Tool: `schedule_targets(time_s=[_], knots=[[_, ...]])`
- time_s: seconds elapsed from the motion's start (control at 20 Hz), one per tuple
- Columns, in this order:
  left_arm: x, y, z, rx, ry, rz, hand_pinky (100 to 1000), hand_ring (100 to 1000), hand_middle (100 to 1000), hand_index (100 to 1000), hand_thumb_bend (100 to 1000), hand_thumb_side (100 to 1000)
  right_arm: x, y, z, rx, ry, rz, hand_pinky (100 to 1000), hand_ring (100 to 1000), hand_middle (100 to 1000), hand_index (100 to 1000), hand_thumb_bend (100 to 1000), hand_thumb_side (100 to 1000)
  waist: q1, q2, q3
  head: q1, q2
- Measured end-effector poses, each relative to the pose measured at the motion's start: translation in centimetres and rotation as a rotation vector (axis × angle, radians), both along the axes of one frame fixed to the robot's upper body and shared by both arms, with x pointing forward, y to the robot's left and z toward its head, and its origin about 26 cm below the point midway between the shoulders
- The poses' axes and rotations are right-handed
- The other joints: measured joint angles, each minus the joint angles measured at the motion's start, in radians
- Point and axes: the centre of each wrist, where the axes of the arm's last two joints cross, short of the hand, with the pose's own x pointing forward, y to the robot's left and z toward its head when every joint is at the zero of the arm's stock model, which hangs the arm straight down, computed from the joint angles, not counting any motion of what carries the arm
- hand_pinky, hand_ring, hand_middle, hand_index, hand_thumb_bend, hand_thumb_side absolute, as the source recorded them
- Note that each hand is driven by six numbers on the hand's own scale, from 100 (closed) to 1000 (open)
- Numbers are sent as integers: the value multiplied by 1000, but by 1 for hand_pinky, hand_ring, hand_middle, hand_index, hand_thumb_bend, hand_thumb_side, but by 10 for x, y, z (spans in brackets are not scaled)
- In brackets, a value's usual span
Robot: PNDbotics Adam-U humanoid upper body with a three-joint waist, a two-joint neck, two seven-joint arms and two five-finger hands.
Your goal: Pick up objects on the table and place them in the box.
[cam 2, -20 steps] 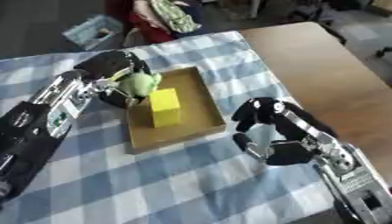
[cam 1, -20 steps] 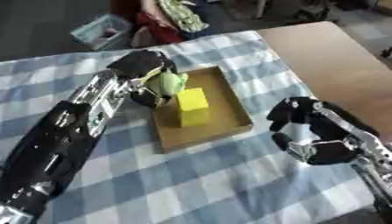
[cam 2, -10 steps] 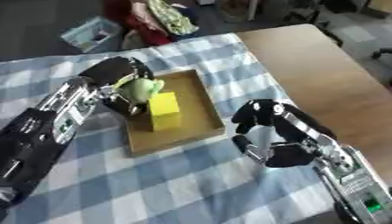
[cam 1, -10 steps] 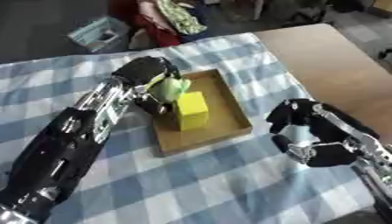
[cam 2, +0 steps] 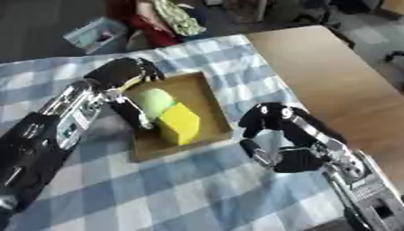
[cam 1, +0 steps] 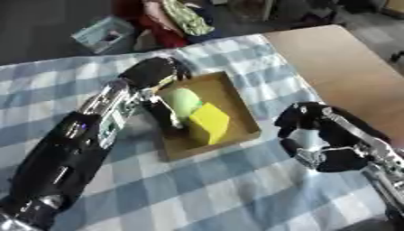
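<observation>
Objects for the box are listed near to far. Nearest, the right hand [cam 2: 288, 142] is seen over the checked tablecloth [cam 1: 213, 189], just right of the box, with fingers curled inward and nothing held. Next, the shallow cardboard box [cam 1: 241, 118] is seen on the cloth, with a yellow block [cam 1: 208, 123] inside it toward the near right. A pale green rounded object [cam 1: 182, 101] lies inside too, touching the block's far left side. The left hand [cam 1: 150, 74] is placed at the box's far left rim, with its dark fingers [cam 1: 164, 113] running down alongside the green object; whether the object is gripped or just released cannot be told. Beyond the cloth, bare brown tabletop [cam 1: 347, 67] is seen at right, and clutter on the floor at the far edge.

Risks, as judged: the green object looks rounded, so it could be rolled against the block or dragged back out if the fingers are withdrawn sideways rather than lifted. The box looks light and could be shifted or tipped by the left fingers catching its rim. The right hand sits close to the box's right wall, so a bump could happen on any reach across.
</observation>
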Motion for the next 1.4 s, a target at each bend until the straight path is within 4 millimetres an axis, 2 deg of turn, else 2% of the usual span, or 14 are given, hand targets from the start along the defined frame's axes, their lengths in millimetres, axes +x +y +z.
schedule_targets(time_s=[0.05,0.2,0.4,0.75,1.05,1.2,1.4], knots=[[-3,1,6,-34,-9,-12,627,583,600,773,998,420,0,0,0,0,1,0,609,602,638,673,230,229,0,-1,4,0,0],[-14,8,29,-136,-47,-49,596,551,568,756,918,407,-1,-1,-3,2,8,-5,609,602,637,674,228,236,-2,-7,24,-1,2],[-36,31,55,-268,-86,-73,570,528,542,730,870,397,-2,-4,-5,10,10,-21,609,602,637,675,227,237,-7,-21,59,-8,9],[-87,87,65,-454,-117,-55,560,518,530,716,800,390,-3,-17,-1,29,-12,-79,608,601,635,679,229,242,-19,-39,132,-22,38],[-120,118,40,-580,-80,0,543,510,521,704,707,389,-5,-26,6,66,-50,-140,605,601,633,686,262,295,-28,-43,195,-18,70],[-128,128,23,-650,-54,34,534,509,520,701,656,385,-6,-29,11,88,-73,-171,603,599,632,687,286,329,-29,-43,214,-18,82],[-132,135,-1,-751,-19,74,519,502,512,693,637,399,-8,-31,16,117,-99,-202,601,601,633,686,296,340,-30,-40,235,-18,99]])
